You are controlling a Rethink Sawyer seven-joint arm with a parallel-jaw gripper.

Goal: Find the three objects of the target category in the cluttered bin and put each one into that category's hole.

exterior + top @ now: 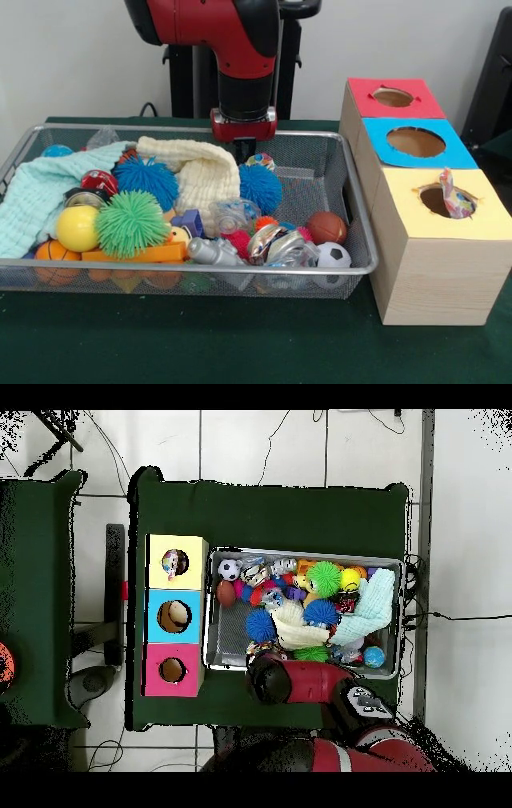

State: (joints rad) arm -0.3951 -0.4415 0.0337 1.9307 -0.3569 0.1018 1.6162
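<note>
The wire mesh bin (356, 268) sits on the green table (240, 344), packed with clutter, and nothing in the frames marks which category is the target. At its left edge a pale mint cloth (40, 196) drapes over the rim, with a yellow ball (77, 228) and an orange basketball (53, 252) below it near the front. Next come a green spiky ball (132, 222) and a blue spiky ball (146, 178), then a cream cloth (200, 172) heaped in the middle. The gripper (245, 148) reaches down into the bin at its far side beside a second blue spiky ball (261, 186); whether its fingers are apart or together cannot be told. Further right lie a brown ball (326, 227) and a soccer ball (334, 256). Right of the bin stands a wooden box with a red-topped hole (393, 97), a blue-topped hole (415, 142) and a yellow-topped hole (438, 200), the last with a crinkled wrapper (454, 198) poking out.
</note>
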